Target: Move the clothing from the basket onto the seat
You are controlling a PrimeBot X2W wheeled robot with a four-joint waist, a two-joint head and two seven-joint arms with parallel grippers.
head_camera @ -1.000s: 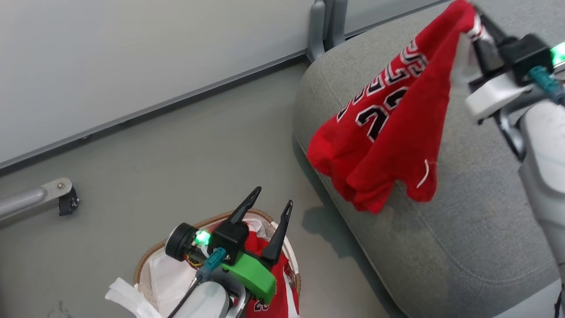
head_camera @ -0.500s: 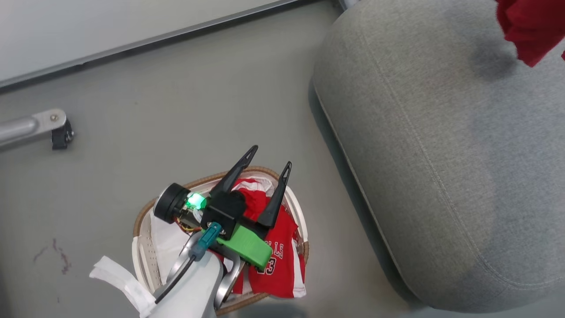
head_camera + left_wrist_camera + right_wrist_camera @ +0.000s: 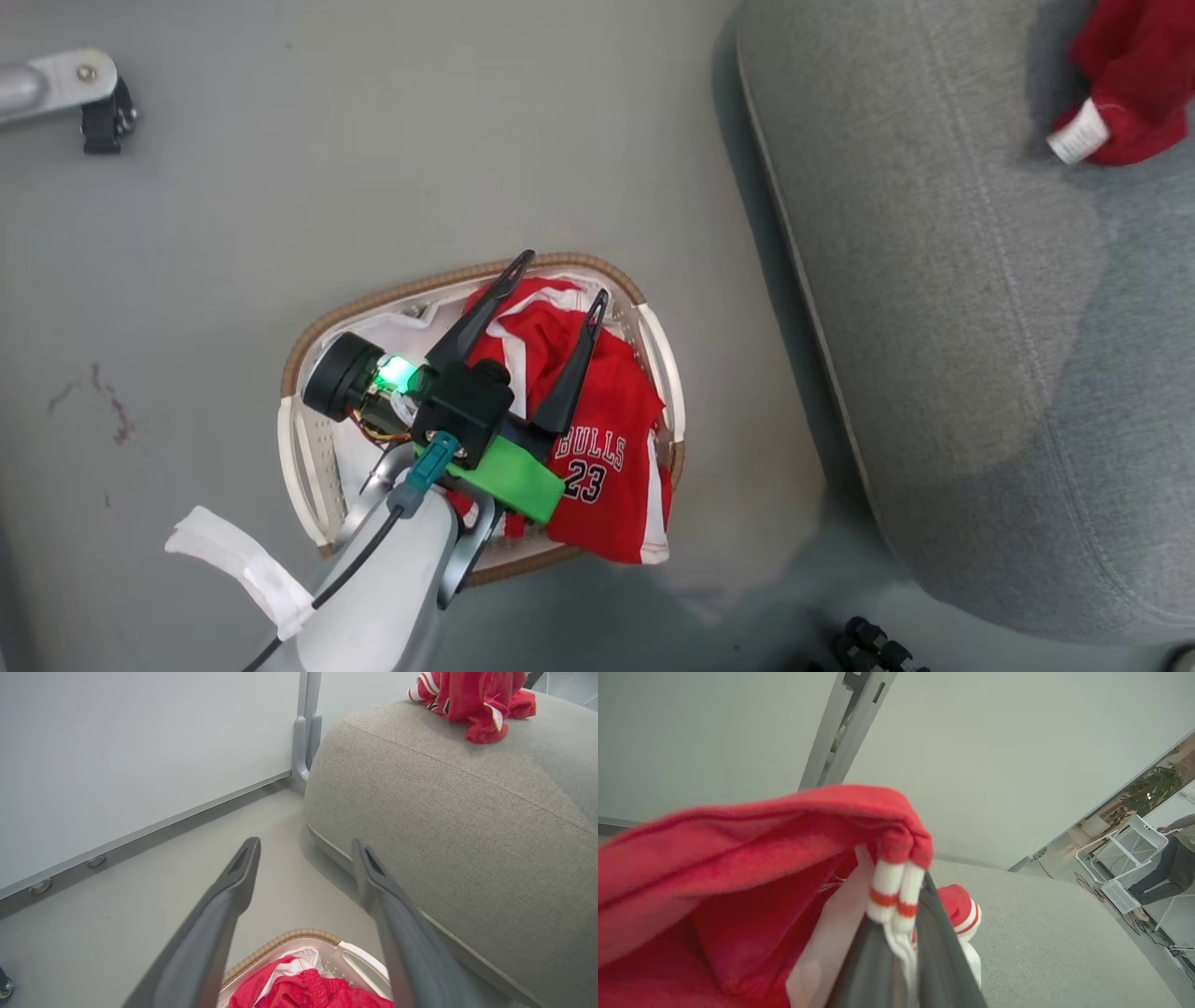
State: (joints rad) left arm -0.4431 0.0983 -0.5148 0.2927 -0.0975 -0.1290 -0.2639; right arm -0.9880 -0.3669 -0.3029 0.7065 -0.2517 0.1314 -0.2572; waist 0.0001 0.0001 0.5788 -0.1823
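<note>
The basket [image 3: 297, 439], white with a brown rim, stands on the floor and holds a red "BULLS 23" garment [image 3: 607, 467]. My left gripper [image 3: 564, 277] hovers over it, open and empty. From the left wrist, its gripper [image 3: 306, 844] points past the basket rim [image 3: 289, 939] and the red clothing [image 3: 308, 991] below. The grey seat [image 3: 980, 327] lies to the right. A second red garment [image 3: 1134, 75] with a white tag bunches on the seat [image 3: 467, 812]. My right gripper [image 3: 903, 926] is shut on that garment's [image 3: 752, 858] white-striped trim.
A metal leg with a caster [image 3: 75, 89] sits at the far left of the floor. A white wall panel and a grey post [image 3: 306, 742] stand behind the seat. Dark wheels [image 3: 873, 644] show at the bottom. A person [image 3: 1171, 863] stands far off by white racks.
The head camera has tilted down, bringing the whole basket into view. The held garment has gone from hanging over the seat's near edge to farther in over the cushion. The left gripper stays open.
</note>
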